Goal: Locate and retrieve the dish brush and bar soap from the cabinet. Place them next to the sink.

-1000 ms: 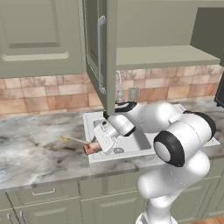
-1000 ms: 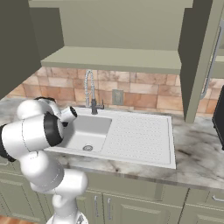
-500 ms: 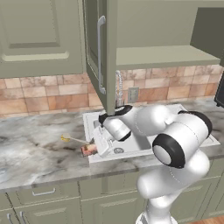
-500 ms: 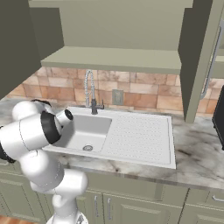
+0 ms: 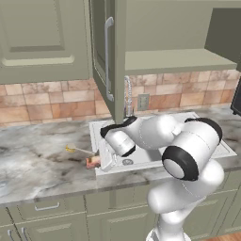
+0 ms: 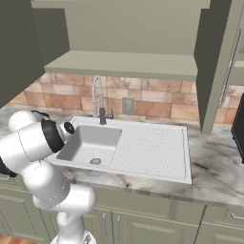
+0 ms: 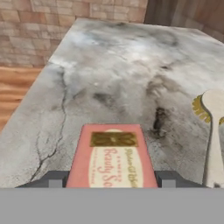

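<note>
Currently the dish brush (image 5: 75,149) lies on the marble desk (image 5: 42,160) left of the sink (image 5: 141,155); beside it, the bar soap (image 7: 111,159) sits between the jaws, which flank it.

The arm (image 5: 164,134) reaches from the base at 5 o'clock toward 9 o'clock, wrist bent down. The gripper (image 5: 100,162) hangs low, its fingers (image 7: 54,179) spread wide apart at either side.
</note>
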